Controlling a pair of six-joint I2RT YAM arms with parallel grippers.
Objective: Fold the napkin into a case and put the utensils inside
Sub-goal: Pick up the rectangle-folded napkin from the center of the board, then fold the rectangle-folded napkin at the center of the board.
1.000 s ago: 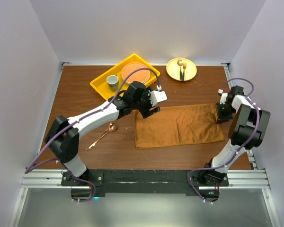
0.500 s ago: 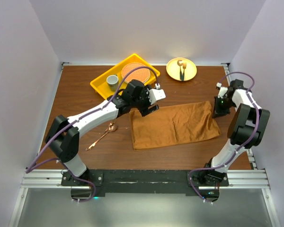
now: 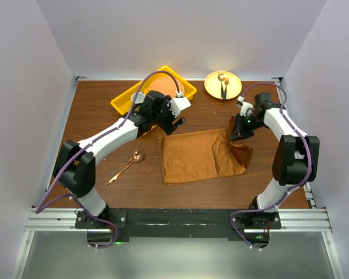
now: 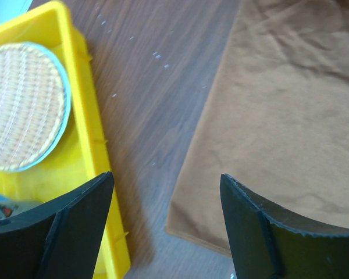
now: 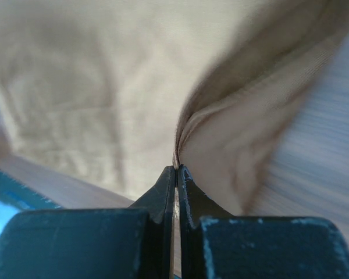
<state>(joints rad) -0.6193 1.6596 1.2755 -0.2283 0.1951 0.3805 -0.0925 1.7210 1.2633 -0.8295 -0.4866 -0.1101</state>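
Observation:
The rust-brown napkin [image 3: 198,156] lies on the table's middle, its right end lifted and doubled back toward the left. My right gripper [image 3: 237,132] is shut on that raised edge; in the right wrist view the cloth [image 5: 93,75] hangs from the pinched fingertips [image 5: 176,168]. My left gripper [image 3: 173,122] hovers open just beyond the napkin's far left corner [image 4: 200,229], holding nothing, between the cloth and the yellow tray [image 4: 96,139]. The copper spoon [image 3: 125,166] rests on the wood left of the napkin.
A yellow tray [image 3: 123,104] at the back holds a woven round mat [image 4: 20,110] and a small grey cup, mostly hidden by the left arm. A yellow plate [image 3: 213,87] with a dark-handled utensil sits at the back right.
My right gripper has closed on the napkin's right edge, lifted it and carried it leftward, folding the cloth over. The left gripper has drawn back toward the tray.

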